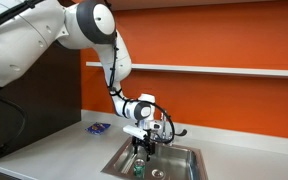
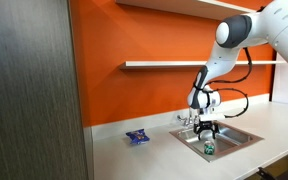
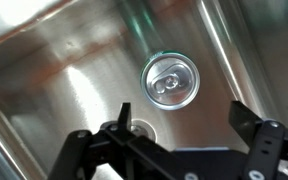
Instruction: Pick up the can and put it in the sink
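Note:
The green can [image 2: 210, 149] stands upright on the floor of the steel sink [image 2: 234, 140]. In the wrist view I look straight down on its pale top [image 3: 170, 80] with the pull tab. It also shows in an exterior view [image 1: 139, 170] inside the sink [image 1: 189, 160]. My gripper [image 3: 181, 122] is open and empty, hovering just above the can with both fingers apart. It shows above the basin in both exterior views [image 1: 141, 148] [image 2: 208, 132].
The sink drain [image 3: 142, 128] lies next to the can. A chrome faucet [image 1: 167, 128] stands behind the basin. A flat blue-purple packet [image 2: 137, 137] lies on the grey counter [image 1: 64, 150] beside the sink. An orange wall with a shelf [image 1: 214, 69] is behind.

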### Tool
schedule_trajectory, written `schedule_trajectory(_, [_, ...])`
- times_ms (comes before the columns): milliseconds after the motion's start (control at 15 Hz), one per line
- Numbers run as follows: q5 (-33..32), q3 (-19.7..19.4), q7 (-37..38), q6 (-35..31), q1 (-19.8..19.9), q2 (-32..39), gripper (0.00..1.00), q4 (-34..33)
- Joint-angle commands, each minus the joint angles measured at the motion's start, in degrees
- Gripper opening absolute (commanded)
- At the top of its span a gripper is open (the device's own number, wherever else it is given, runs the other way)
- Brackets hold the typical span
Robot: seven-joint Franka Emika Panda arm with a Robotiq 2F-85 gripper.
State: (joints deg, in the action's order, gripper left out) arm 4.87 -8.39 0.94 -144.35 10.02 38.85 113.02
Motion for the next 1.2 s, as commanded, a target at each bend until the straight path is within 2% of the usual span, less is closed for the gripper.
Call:
schedule_trajectory(0, [-0.5,-0.2,1.4,0.0,-0.4,-4.3,1.00,3.7])
schedule_trajectory(733, [-1.3,-0.9,2.3,-1.7,-1.6,-13.6,1.00,15.2])
schedule_trajectory(1133, [-4.3,-1.5,4.2,-1.5,-4.5,-19.2,1.00,21.2])
